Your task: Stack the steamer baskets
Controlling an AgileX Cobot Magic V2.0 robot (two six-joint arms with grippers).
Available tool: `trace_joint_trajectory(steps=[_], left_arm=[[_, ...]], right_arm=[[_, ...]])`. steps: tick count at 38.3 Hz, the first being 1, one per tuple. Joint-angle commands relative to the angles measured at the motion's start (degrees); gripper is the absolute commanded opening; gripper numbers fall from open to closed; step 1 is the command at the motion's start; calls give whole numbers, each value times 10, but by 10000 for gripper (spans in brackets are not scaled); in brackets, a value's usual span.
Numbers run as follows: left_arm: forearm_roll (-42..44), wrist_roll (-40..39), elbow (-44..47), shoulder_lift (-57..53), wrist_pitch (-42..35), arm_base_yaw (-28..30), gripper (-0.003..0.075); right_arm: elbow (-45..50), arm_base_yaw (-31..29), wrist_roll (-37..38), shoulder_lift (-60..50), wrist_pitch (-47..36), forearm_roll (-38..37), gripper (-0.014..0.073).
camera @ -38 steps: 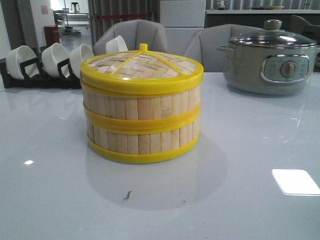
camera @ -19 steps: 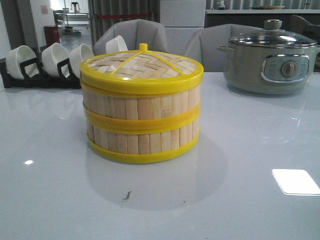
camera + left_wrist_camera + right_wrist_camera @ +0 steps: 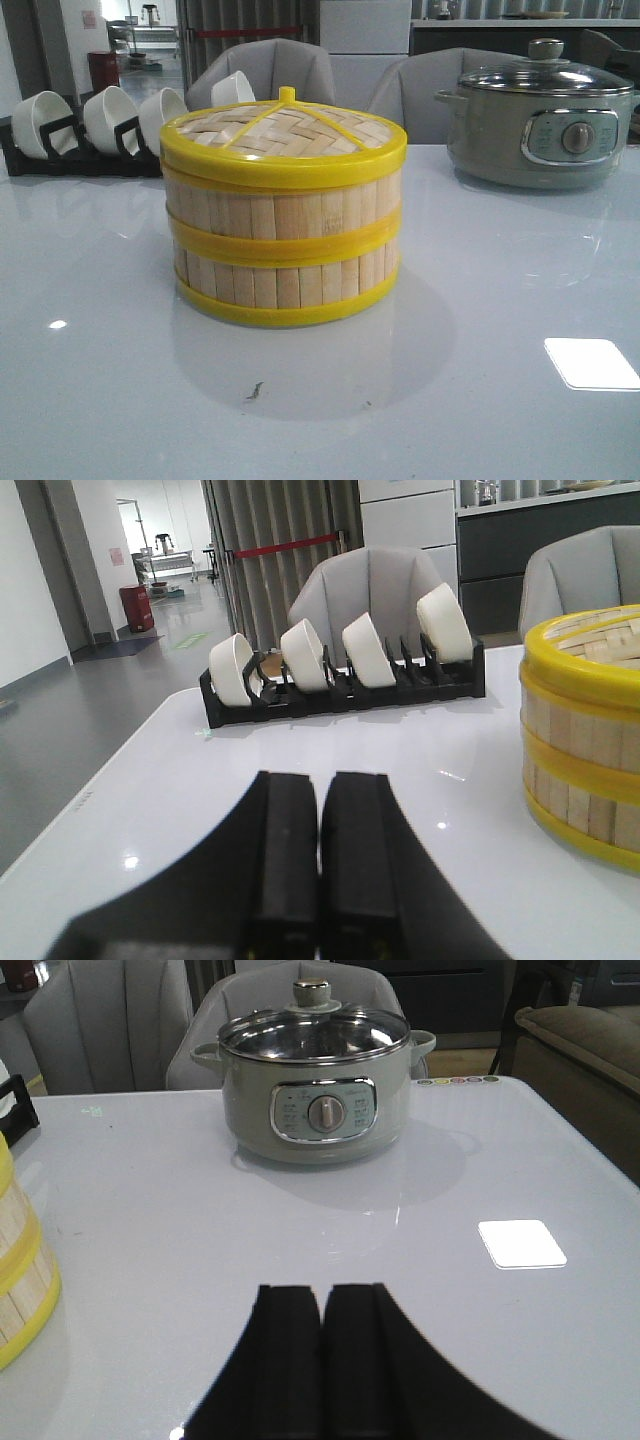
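Note:
Two steamer baskets (image 3: 283, 250) of pale bamboo slats with yellow rims stand stacked at the table's middle, topped by a woven lid (image 3: 285, 130) with a yellow rim and knob. The stack's side shows in the left wrist view (image 3: 585, 730), and its edge in the right wrist view (image 3: 22, 1270). My left gripper (image 3: 322, 780) is shut and empty, well above the table, apart from the stack. Also well above the table, on the stack's other side, my right gripper (image 3: 323, 1292) is shut and holds nothing. Neither gripper appears in the front view.
A grey-green electric pot (image 3: 540, 125) with a glass lid stands at the back right (image 3: 314, 1095). A black rack of white bowls (image 3: 90, 125) sits at the back left (image 3: 340, 665). Grey chairs stand behind the table. The table's edge (image 3: 80, 800) runs near my left gripper.

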Motion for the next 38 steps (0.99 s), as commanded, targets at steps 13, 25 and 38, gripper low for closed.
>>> trace_joint_trajectory(steps=[13, 25, 38], left_arm=[[-1, -3, 0, -8, -48, -2, 84], [-1, -3, 0, -8, -48, -2, 84], [-1, -3, 0, -8, -48, -2, 84]], right_arm=[[-18, -4, 0, -20, -49, -3, 19], [45, 8, 1, -158, -4, 2, 19], [131, 58, 1, -219, -15, 4, 19]])
